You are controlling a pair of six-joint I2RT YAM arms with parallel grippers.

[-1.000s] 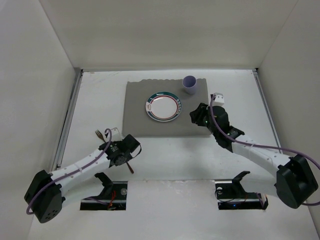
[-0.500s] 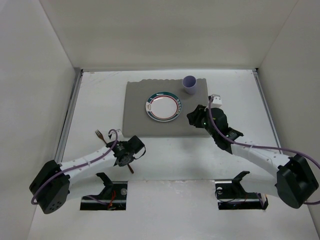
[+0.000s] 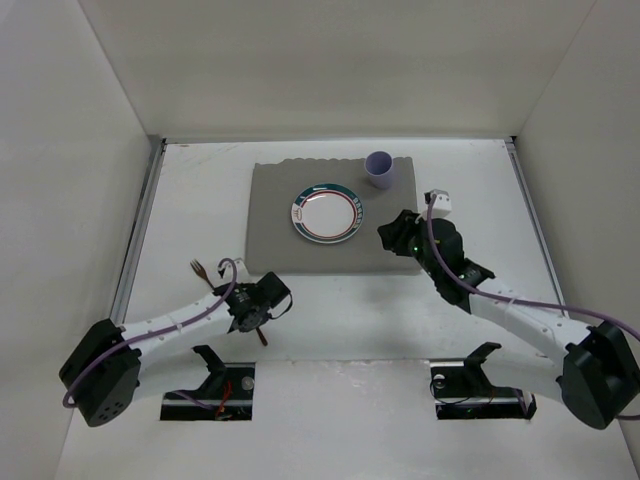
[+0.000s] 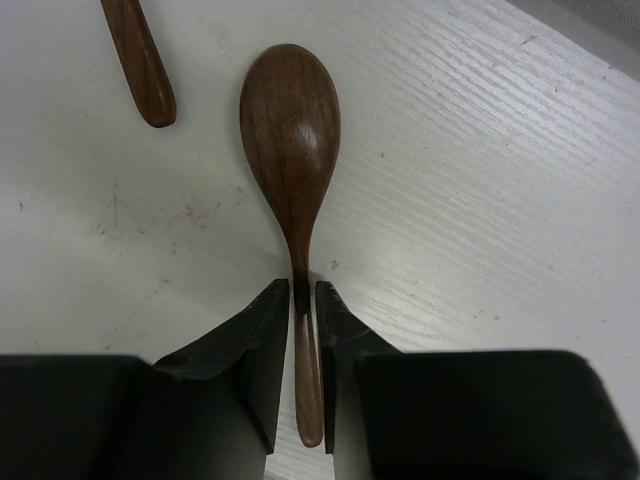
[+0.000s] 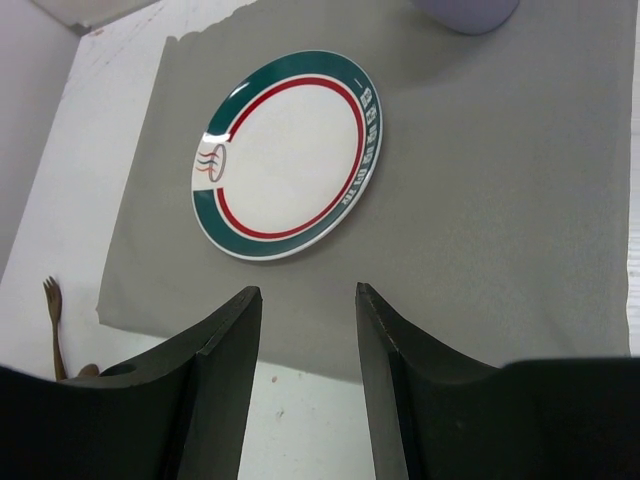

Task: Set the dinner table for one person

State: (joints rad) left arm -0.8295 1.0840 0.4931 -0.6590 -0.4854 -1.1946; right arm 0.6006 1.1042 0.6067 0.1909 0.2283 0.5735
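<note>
My left gripper (image 3: 250, 308) is down on the white dinner table (image 3: 340, 310) at the near left. Its jaws are closing on the thin handle of a dark wooden spoon (image 4: 290, 130), which lies flat with its bowl pointing away from the fingers (image 4: 265, 330); the handle end shows in the top view (image 3: 262, 338). A wooden fork (image 3: 200, 270) lies just left of it, its handle tip in the left wrist view (image 4: 140, 60). My right gripper (image 3: 388, 232) is open and empty over the near right part of the grey mat (image 3: 280, 235), short of the plate (image 3: 327, 212).
A lilac cup (image 3: 380, 168) stands on the mat's far right corner, its base at the top of the right wrist view (image 5: 466, 10). The green-and-red rimmed plate (image 5: 288, 155) sits mid-mat (image 5: 500, 200). White walls enclose the table on three sides.
My left gripper has turned and shifted a little right over the spoon handle. My right gripper has moved only slightly over the mat's near edge.
</note>
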